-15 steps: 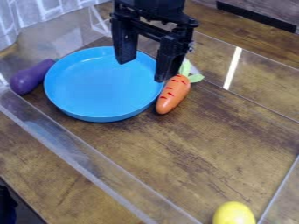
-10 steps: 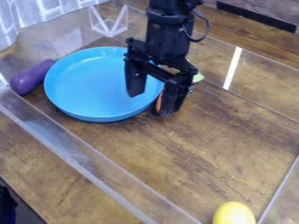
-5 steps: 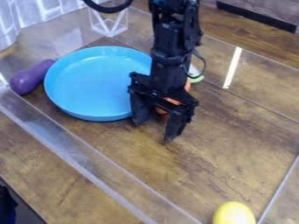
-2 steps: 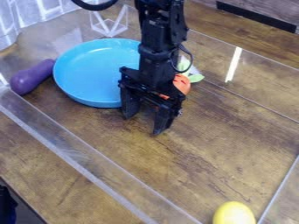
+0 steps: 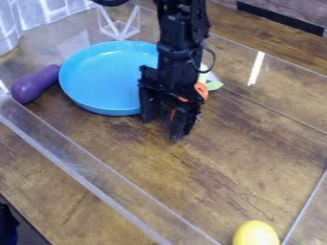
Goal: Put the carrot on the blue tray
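Note:
The blue tray [image 5: 102,77] lies at the left centre of the wooden table. My gripper [image 5: 165,124] points straight down at the tray's right rim, its dark fingers [image 5: 179,129] spread open and low over the wood. Only an orange bit of the carrot [image 5: 198,92] and its light green top [image 5: 212,84] show past the gripper's right side. The rest of the carrot is hidden behind the fingers. I cannot tell whether the carrot lies between the fingers or just behind them.
A purple eggplant [image 5: 34,82] lies left of the tray. A yellow lemon [image 5: 255,233] sits near the front right edge. A clear plastic wall [image 5: 76,163] runs along the front left.
The gripper came down beside the tray onto the carrot's place and rolled a little. The tray has shifted slightly toward the back. The carrot is now mostly covered.

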`<move>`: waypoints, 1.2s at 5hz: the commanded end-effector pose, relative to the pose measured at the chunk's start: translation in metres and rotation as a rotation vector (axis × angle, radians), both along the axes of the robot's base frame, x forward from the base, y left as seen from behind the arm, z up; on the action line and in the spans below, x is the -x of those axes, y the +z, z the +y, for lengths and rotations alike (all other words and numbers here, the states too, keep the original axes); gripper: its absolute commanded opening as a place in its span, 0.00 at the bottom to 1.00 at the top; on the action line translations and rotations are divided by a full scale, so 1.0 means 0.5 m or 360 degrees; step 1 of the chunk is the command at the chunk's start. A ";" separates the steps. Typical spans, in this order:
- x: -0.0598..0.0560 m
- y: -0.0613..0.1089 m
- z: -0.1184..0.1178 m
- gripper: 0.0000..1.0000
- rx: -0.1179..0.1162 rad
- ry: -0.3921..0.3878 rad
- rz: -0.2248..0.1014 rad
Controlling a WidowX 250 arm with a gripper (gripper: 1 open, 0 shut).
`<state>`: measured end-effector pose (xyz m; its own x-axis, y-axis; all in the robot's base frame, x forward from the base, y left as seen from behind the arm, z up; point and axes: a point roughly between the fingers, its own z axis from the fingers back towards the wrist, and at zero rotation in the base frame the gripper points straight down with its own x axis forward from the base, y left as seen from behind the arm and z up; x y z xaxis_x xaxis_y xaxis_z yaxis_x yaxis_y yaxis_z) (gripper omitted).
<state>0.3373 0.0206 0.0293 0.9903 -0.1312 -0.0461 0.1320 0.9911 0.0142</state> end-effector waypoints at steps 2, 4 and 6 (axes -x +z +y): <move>-0.015 0.010 -0.008 0.00 -0.0014 -0.0101 -0.0054; -0.030 0.033 -0.002 0.00 -0.0028 0.0092 -0.0055; -0.038 0.104 0.003 0.00 -0.0037 0.0157 -0.0138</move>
<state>0.3455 0.0221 0.0510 0.9981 -0.0291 -0.0545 0.0310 0.9989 0.0348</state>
